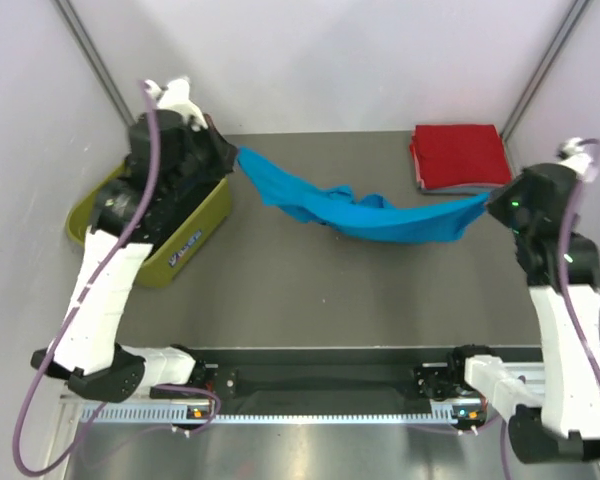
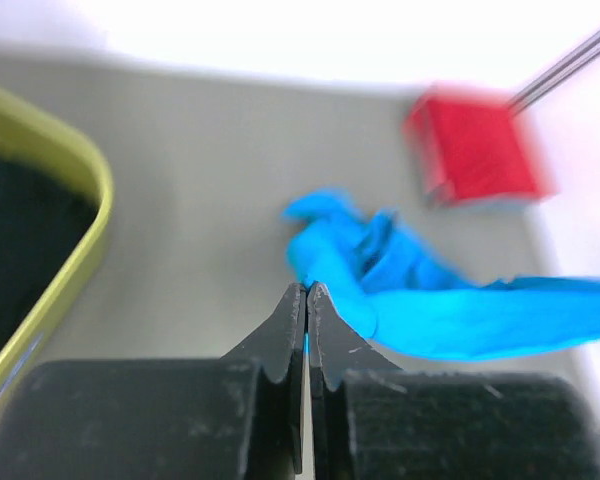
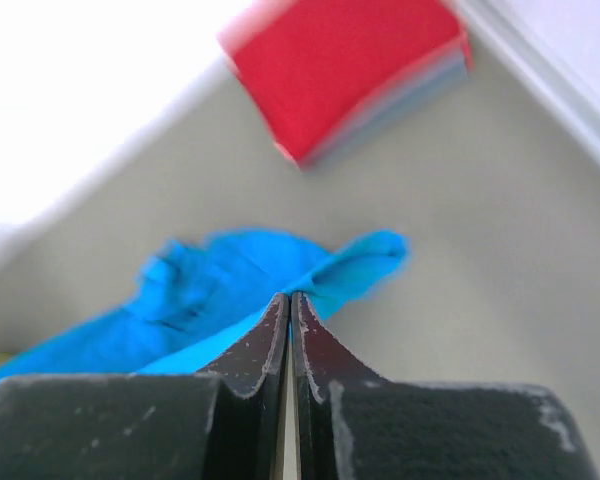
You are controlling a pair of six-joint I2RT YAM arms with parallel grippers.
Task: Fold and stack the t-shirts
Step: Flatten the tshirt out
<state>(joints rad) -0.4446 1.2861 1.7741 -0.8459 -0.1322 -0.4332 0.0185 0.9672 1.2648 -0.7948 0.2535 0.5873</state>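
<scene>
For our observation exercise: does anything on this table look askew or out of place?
The turquoise t-shirt hangs twisted and bunched between the left gripper and right gripper, both pinching its ends, its middle sagging rather than spread flat. The folded red t-shirt looks tidy.

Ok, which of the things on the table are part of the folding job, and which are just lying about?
Job: bright turquoise cloth t-shirt, held at its ends by left gripper and right gripper; folded red cloth t-shirt stacked on a grey-blue folded one, far right.
Lying about: olive-green plastic tub, left side; dark contents unidentifiable.
</scene>
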